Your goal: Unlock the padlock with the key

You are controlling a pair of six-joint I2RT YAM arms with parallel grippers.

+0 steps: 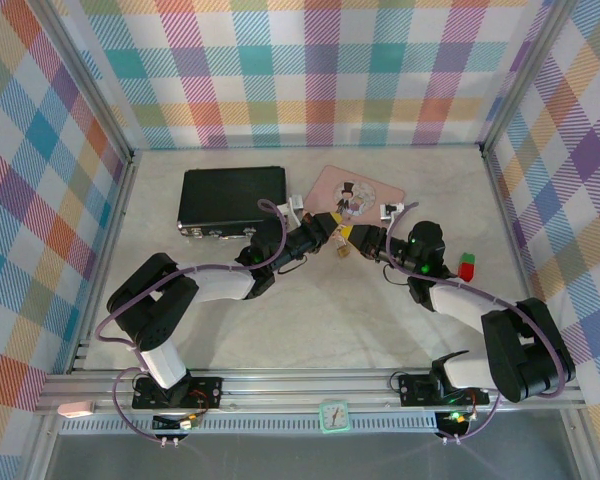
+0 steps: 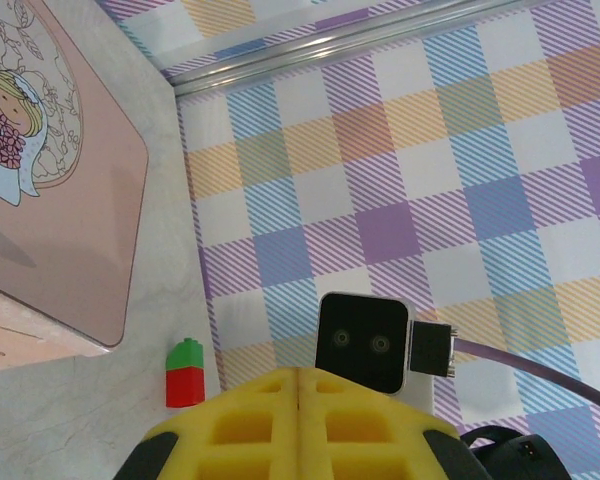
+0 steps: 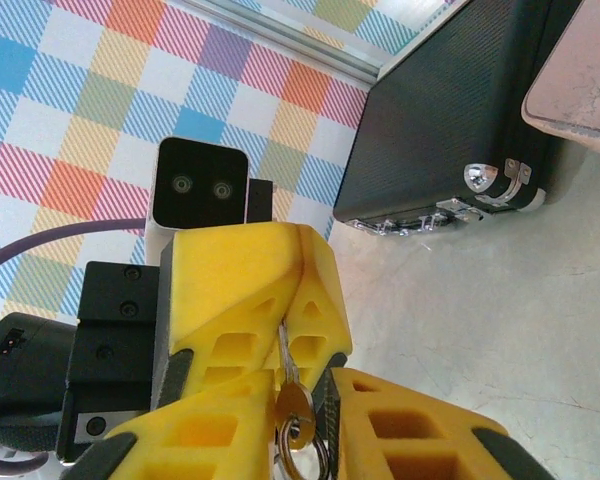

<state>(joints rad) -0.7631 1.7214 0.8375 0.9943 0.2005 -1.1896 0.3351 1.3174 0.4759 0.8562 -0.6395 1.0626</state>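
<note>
In the right wrist view the small metal key [image 3: 296, 405] hangs with a ring through its head. Its blade runs up into the seam of my left gripper [image 3: 285, 335], whose yellow fingers are pressed together on it. My right gripper [image 3: 305, 385] closes in from below, its fingers [image 3: 200, 430] still open on both sides of the key's head. From above, the left gripper [image 1: 336, 238] and right gripper [image 1: 360, 240] meet tip to tip in front of the pink tin [image 1: 365, 185]. In the left wrist view my left gripper [image 2: 298, 378] shows a tight seam. The padlock is in view from above, just in front of the gripper tips.
A black case [image 1: 230, 197] lies at the back left, its latches [image 3: 495, 180] facing the grippers. The pink tin [image 2: 60, 200] sits beside it. A red and green brick [image 1: 467, 267] stands to the right, near the checked wall [image 2: 185, 373].
</note>
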